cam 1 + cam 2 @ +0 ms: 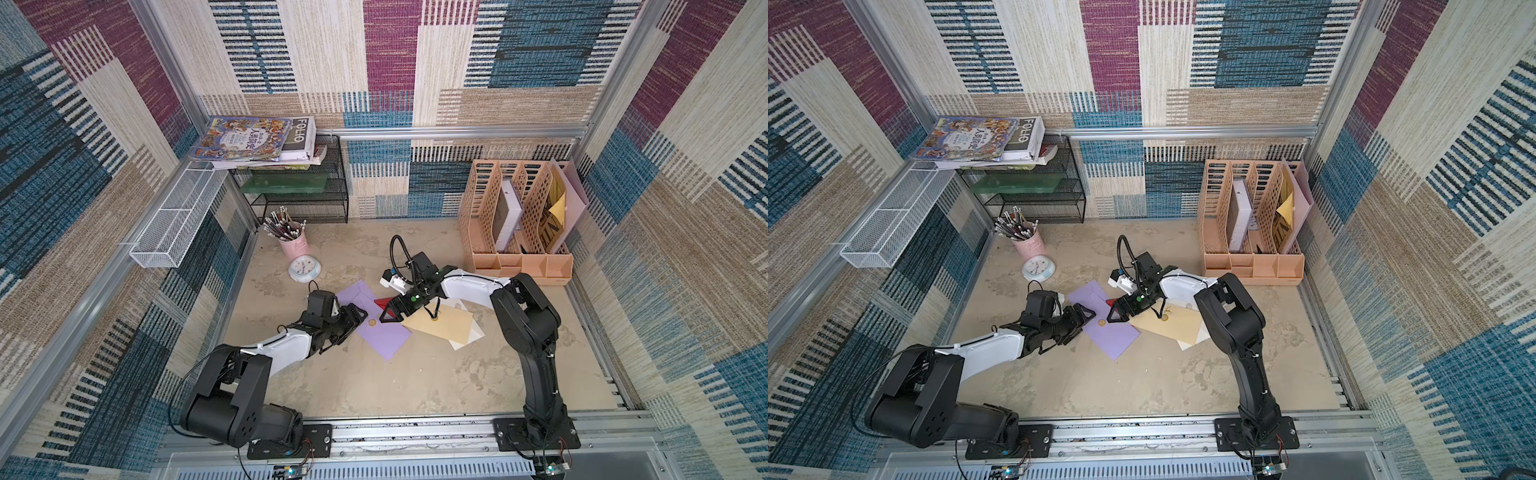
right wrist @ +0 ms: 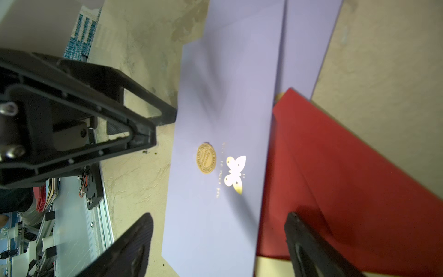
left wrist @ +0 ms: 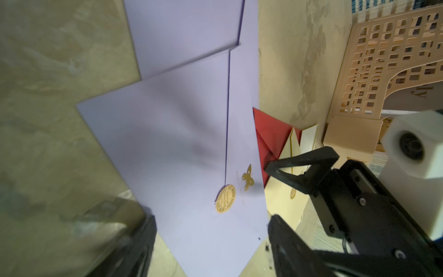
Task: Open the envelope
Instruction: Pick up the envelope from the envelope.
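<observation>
Near the middle of the worktop (image 1: 374, 386), the left gripper (image 1: 358, 316), jaws spread and empty, sits at the left edge of the lilac envelope (image 1: 386, 336), whose flap is held down by a gold seal (image 1: 372, 322). Opposite, the right gripper (image 1: 387, 312), likewise wide and holding nothing, hovers where the lilac paper meets a red envelope (image 1: 382, 301). The risks look plain. Unpinned, the envelope could skate away. A careless pinch could gather the red one too. The fingertips, nearly meeting, could clash.
</observation>
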Motion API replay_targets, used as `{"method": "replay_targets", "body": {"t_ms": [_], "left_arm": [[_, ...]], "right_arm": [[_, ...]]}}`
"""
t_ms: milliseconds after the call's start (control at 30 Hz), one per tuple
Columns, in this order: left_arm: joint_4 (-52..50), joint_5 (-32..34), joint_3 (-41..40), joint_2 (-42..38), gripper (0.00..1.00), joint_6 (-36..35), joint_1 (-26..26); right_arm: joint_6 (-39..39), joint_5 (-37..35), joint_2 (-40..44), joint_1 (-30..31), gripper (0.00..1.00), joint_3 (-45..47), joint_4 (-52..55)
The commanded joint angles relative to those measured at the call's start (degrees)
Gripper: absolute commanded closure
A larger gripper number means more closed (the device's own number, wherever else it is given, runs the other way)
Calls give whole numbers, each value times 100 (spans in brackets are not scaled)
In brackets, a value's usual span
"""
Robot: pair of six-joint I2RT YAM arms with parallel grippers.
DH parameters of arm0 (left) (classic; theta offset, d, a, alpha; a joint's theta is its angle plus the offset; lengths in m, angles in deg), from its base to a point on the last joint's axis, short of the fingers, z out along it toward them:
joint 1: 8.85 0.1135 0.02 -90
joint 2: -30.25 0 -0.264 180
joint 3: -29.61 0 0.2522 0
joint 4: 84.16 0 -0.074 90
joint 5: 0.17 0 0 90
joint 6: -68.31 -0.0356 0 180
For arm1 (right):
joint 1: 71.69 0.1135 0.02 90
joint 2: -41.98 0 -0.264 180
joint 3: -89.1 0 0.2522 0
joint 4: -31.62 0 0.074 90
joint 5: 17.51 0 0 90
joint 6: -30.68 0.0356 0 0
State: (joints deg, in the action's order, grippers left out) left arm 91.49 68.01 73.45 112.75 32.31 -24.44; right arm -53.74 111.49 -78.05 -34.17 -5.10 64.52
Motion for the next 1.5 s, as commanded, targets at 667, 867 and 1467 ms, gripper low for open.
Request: {"method": "replay_targets", "body": {"t_ms": [667,867,1467], "left_arm": [[-202,2,-12,359,24,-41,7],[-262,57,-20,276,24,-53,4],[-394,577,-266,-1699,21,-809,38]], "right_arm": [[317,677,-178,66,37,-190,-11],[268,816,-229,56,62,-256,73],[300,1320,-198,4,100,-364,7]]}}
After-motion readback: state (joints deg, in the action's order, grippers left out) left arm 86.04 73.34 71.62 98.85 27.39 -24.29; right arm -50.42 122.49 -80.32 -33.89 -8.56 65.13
